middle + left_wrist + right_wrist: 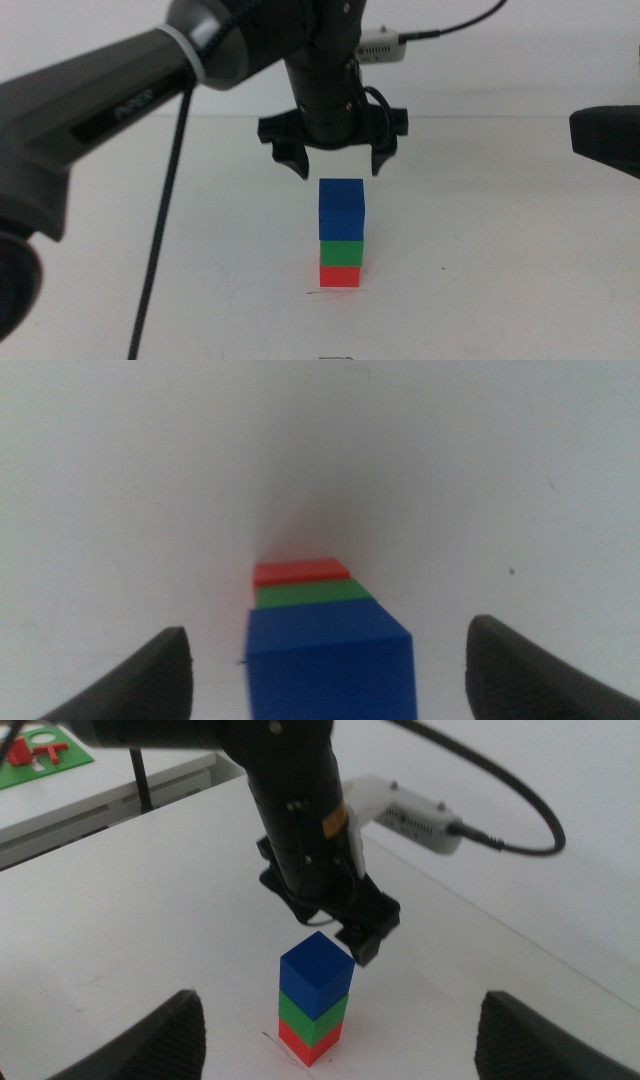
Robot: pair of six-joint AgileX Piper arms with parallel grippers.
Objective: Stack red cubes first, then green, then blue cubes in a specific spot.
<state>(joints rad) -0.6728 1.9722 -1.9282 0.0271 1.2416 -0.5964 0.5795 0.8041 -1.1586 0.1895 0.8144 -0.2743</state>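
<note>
1. Middle view: stack of three is built. Red cube at the bottom on the white surface, green cube on it, blue cube on top. Faces roughly flush, blue sits a touch offset from green.
2. Thin dark line marks the spot on the surface; it lies at the red cube's base on the camera side, and the stack stands right at it.
3. Left claw hangs directly above the stack, pointing down, jaws spread wider than a cube and holding nothing. Visible gap between the jaw tips and the blue cube's top face, no contact.
4. Left wrist view confirms: blue cube centred between the two dark jaws with clear surface on both sides, green and red edges showing beyond it.
5. Left arm comes in from the left side of the middle view, black cable dropping from it to the surface edge. White camera module with its own cable is mounted on the wrist.
6. Right wrist view: same stack, left claw just above and beside the blue cube's top.
7. Right claw: well apart from the stack, jaws wide apart, empty. Only a dark part of the right arm shows at the right edge of the middle view.
8. Far background in the right wrist view: green sign with red shapes, too blurred to read.
</note>
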